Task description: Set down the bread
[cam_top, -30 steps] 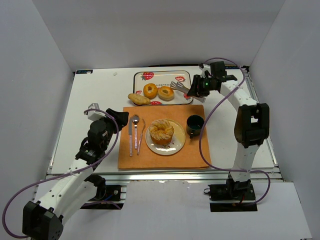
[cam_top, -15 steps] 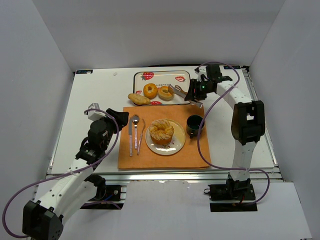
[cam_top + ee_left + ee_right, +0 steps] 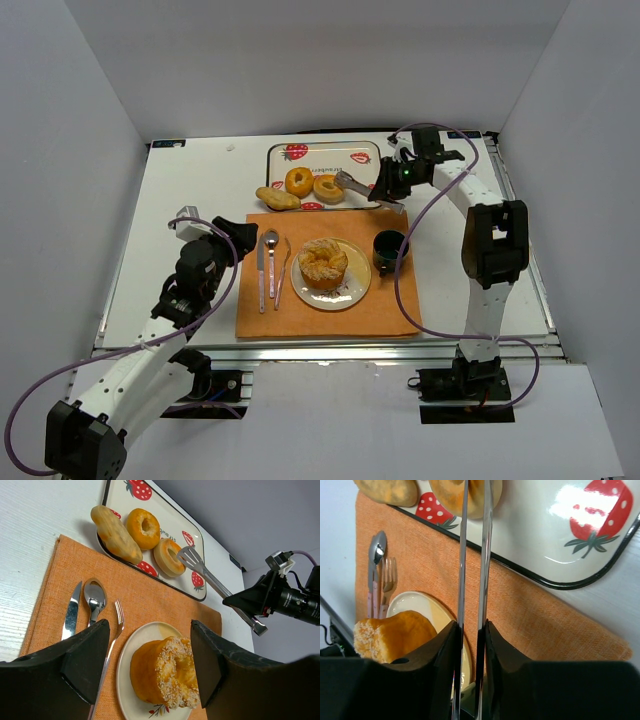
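Observation:
My right gripper (image 3: 385,187) is shut on metal tongs (image 3: 357,186). The tong arms (image 3: 472,555) reach to a pale ring bread (image 3: 328,188) on the strawberry tray (image 3: 362,152). An orange ring bread (image 3: 299,181) lies beside it, and a long bread roll (image 3: 277,198) rests on the tray's near left corner. A sesame ring bread (image 3: 323,263) stands on the cream plate (image 3: 353,292) on the orange placemat (image 3: 390,300). My left gripper (image 3: 150,660) is open and empty above the placemat's left side, with the plate and sesame bread (image 3: 167,675) between its fingers in the left wrist view.
A knife (image 3: 261,270), spoon (image 3: 271,255) and fork (image 3: 282,272) lie on the placemat left of the plate. A dark cup (image 3: 389,248) stands right of the plate. White walls enclose the table on three sides.
My right gripper has moved only slightly with the tongs, keeping their tips at the pale ring bread. The left arm has not moved.

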You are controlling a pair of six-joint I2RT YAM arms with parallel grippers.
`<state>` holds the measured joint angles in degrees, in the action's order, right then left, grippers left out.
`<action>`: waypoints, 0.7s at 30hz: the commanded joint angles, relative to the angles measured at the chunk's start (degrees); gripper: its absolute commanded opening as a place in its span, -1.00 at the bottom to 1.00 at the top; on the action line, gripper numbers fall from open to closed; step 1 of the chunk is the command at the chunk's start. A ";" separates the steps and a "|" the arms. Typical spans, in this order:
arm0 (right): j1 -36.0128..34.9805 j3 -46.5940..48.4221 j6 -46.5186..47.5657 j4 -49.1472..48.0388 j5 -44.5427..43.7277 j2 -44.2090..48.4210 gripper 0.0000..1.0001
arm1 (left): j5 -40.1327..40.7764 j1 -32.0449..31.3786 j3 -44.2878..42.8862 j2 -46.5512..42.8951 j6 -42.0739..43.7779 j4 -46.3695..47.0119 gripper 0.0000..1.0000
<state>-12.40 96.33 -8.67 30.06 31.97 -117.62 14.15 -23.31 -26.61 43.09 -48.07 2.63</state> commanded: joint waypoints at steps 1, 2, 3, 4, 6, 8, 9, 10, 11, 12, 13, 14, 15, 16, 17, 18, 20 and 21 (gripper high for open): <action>0.45 1.23 -1.00 -1.06 5.12 0.73 -0.82 | 0.09 0.11 -0.11 -0.73 0.17 0.36 0.50; 0.71 1.14 -1.18 -1.32 6.08 1.42 -0.88 | 0.09 0.11 -0.19 -0.90 0.17 0.27 0.50; 1.32 1.14 -1.26 -1.41 6.61 1.87 -0.97 | 0.26 0.11 -0.20 -0.99 0.17 0.18 0.50; 1.68 1.05 -1.35 -1.93 7.14 2.39 -1.00 | 0.26 0.11 -0.11 -1.17 0.17 0.18 0.50; 2.64 1.05 -1.44 -2.29 8.72 4.06 -1.00 | 0.17 0.11 -0.11 -1.25 0.17 0.27 0.50; 3.26 0.35 -1.44 -3.34 10.65 6.25 -1.00 | 0.26 0.11 -0.02 -1.26 0.09 0.35 0.50; 3.87 -0.09 -1.35 -3.78 11.27 7.14 -1.00 | 0.17 0.11 0.07 -1.26 0.09 0.44 0.50; 4.14 -1.14 -1.09 -4.13 12.58 8.01 -1.00 | 0.09 0.11 -0.02 -1.26 0.09 0.53 0.50; 4.23 -1.58 0.13 -4.05 13.20 9.94 -1.00 | 0.09 0.11 -0.11 -1.34 0.09 0.53 0.50; 4.23 -2.20 1.10 -3.79 14.08 10.91 -1.00 | 0.09 0.11 -0.11 -1.52 0.09 0.62 0.50; 4.23 -3.51 2.24 -2.91 15.39 12.05 -1.00 | 0.17 0.19 0.07 -1.61 0.09 0.62 0.50; 4.23 -4.48 3.29 -2.65 16.19 14.68 -1.00 | 0.26 0.11 0.07 -1.87 0.09 0.62 0.50; 4.23 -5.62 5.05 -2.47 16.98 15.92 -1.00 | 0.26 0.11 0.33 -1.96 0.09 0.79 0.50; 4.23 -6.85 6.45 -1.77 19.34 17.33 -1.00 | 0.35 0.11 0.42 -2.13 0.09 0.88 0.49; 4.23 -8.95 8.12 0.85 20.84 19.78 -1.00 | 0.26 0.11 0.59 -2.13 0.00 0.97 0.49; 4.06 -10.19 10.84 2.61 22.34 21.02 -1.00 | 0.26 0.11 0.68 -2.31 -0.09 1.23 0.49; 3.44 -14.22 20.41 10.22 26.12 24.79 -1.00 | 0.09 0.11 1.12 -2.31 -0.18 1.76 0.48; 3.18 -15.98 23.75 12.10 26.30 26.12 -1.00 | 0.09 0.11 1.30 -2.31 -0.26 2.02 0.48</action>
<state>-8.19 84.31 3.05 32.86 50.65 -95.39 14.15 -23.31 -26.48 41.71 -48.10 3.09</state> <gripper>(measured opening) 0.278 0.743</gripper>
